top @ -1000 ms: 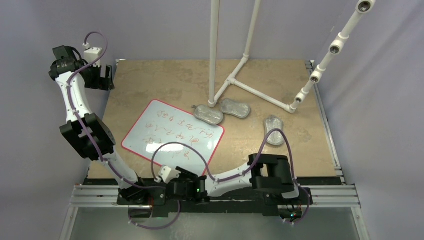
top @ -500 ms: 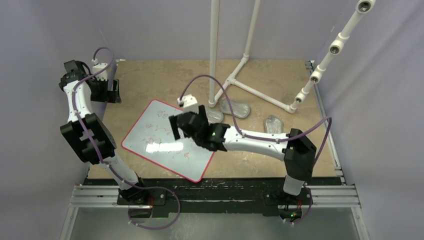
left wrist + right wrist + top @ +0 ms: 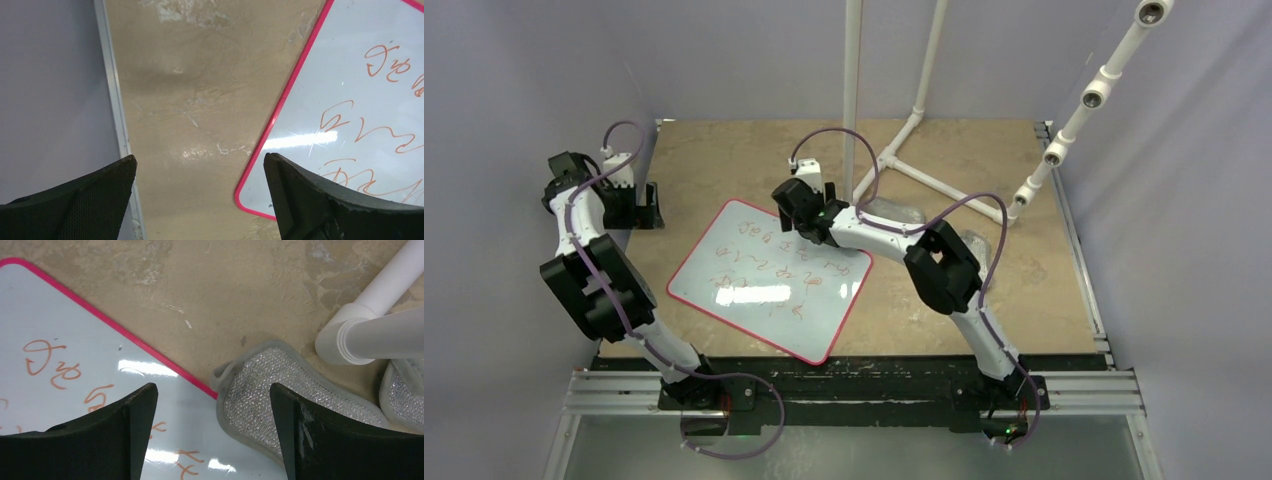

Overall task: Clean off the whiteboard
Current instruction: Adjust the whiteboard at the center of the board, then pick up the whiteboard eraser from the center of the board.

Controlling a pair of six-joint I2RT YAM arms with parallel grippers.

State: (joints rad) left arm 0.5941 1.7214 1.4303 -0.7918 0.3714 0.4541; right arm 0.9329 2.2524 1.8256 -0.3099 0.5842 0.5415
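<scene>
Whiteboard (image 3: 769, 280): lies flat on the tan desk (image 3: 724, 160), set at a slant, red-rimmed, covered with rows of red scribbles, with lamp glare across the middle. Sits below and to the left of the right pincer (image 3: 212, 387), and off to the right of the left pincer (image 3: 199, 161).

Right pincer: hangs open, jaws wide apart, nothing between them. Hovers over the board's far edge, just where the red rim meets a silvery-grey scrubbing pad (image 3: 260, 390). Frames that rim and the pad's small loop between its two black fingers (image 3: 125, 435), with bare desk ahead.

Scrubbing pad: rests on the desk touching the board's rim, partly under the finger on the right of the wrist view. Has a second pad (image 3: 405, 390) farther right, near the foot of a white pipe stand (image 3: 370, 330) that stands on the desk ahead and to the right of the pincer.

Left pincer: also open wide and empty. Hovers over bare desk near the left border, with a metal edge strip (image 3: 112, 100) running past its left finger. Has the board's rounded corner just beside its right finger, the scribbled face stretching away to the right.
</scene>
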